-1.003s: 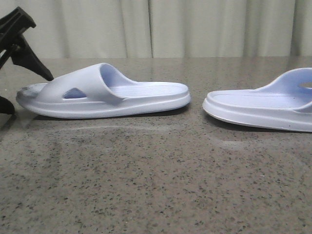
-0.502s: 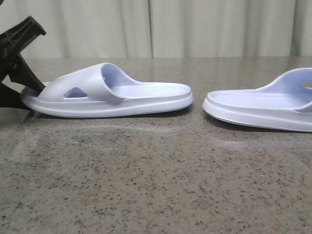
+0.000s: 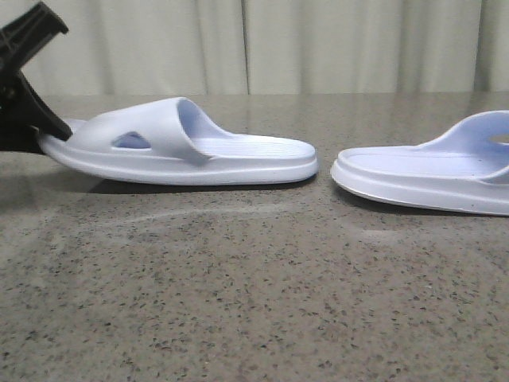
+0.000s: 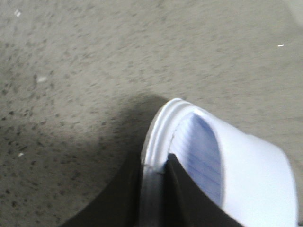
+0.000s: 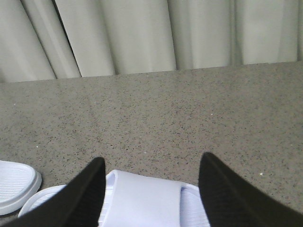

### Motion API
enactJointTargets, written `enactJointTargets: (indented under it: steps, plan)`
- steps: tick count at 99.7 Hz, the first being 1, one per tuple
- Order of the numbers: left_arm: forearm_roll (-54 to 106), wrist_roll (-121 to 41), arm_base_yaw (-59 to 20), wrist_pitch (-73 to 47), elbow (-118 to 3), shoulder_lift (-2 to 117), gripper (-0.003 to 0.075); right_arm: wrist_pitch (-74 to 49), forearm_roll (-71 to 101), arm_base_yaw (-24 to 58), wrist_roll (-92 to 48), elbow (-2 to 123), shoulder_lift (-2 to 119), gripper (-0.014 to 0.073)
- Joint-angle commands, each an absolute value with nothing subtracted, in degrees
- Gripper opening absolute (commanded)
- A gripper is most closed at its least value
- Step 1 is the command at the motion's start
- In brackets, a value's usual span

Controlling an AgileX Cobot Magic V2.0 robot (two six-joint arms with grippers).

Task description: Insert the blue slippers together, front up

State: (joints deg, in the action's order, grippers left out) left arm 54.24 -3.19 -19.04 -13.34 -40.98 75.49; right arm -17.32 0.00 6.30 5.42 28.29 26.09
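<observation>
Two pale blue slippers lie on the speckled table. The left slipper (image 3: 183, 147) points its toe left; my left gripper (image 3: 36, 131) is shut on its toe rim and holds that end tilted slightly up, heel on the table. In the left wrist view the black fingers (image 4: 189, 198) pinch the toe rim of the slipper (image 4: 156, 137). The right slipper (image 3: 429, 175) lies flat at the right edge. My right gripper (image 5: 151, 165) is open, fingers (image 5: 85, 194) astride that slipper's strap (image 5: 147, 198), not touching it.
A pale curtain (image 3: 318, 44) hangs behind the table's far edge. The heel of the left slipper (image 5: 14, 184) shows in the right wrist view. The speckled tabletop (image 3: 254, 286) stretches in front of both slippers.
My left gripper closed on the left slipper's toe and lifted it a little; the slipper shifted slightly right. The right slipper has not moved.
</observation>
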Motion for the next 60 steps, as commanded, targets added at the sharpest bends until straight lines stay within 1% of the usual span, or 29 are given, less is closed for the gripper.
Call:
enactJointTargets:
  steps: [1, 13, 34, 46, 60]
  plan:
    - [53.79, -3.71, -18.24, -12.3, -42.29, 69.74, 0.002, -12.3, -0.45, 6.21, 6.18, 30.3, 26.73, 0.0371]
    - [53.48, -3.71, -15.71, -14.21, -42.29, 63.36, 0.0019, -13.69, -0.45, 3.85, 8.29, 30.3, 26.73, 0.0371]
    - [53.46, -3.71, -10.44, -20.14, -42.29, 54.56, 0.0019, -19.75, -0.84, -5.86, 11.72, 30.3, 26.73, 0.0371]
    - [54.4, -3.71, -9.2, -22.05, -42.29, 51.89, 0.0019, -22.06, -0.73, -10.52, 12.61, 30.3, 26.76, 0.0371]
    - [57.3, -3.71, -9.2, -23.85, -42.29, 51.31, 0.0019, -23.64, -0.73, -12.2, 14.91, 30.3, 27.68, 0.037]
